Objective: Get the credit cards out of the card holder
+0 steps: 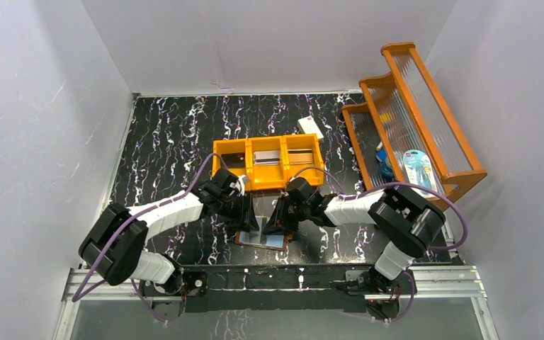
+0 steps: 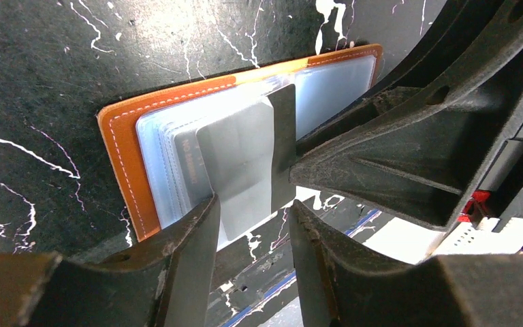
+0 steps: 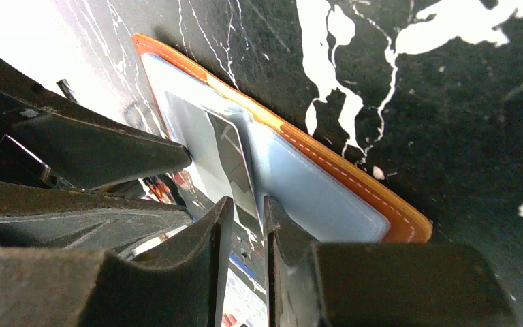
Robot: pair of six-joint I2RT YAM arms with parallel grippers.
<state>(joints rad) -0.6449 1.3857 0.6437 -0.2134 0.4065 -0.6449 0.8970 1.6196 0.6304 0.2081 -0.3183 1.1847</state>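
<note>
Left gripper [image 2: 252, 214] gapes astride a grey card [image 2: 235, 160] tilted out of the open brown holder [image 2: 119, 146]; right gripper [image 3: 245, 208] straddles the same card's dark edge, grip unclear. Orange tray [image 1: 283, 183] behind.

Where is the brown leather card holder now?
Top view, bottom centre: the card holder lies open between left gripper and right gripper, below the orange plastic tray.

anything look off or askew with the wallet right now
Only a grey card sticks partway out of the open card holder, between the fingers of the left gripper, not lying flush with the sleeves. That fits the job; nothing looks spilled or damaged.
</note>
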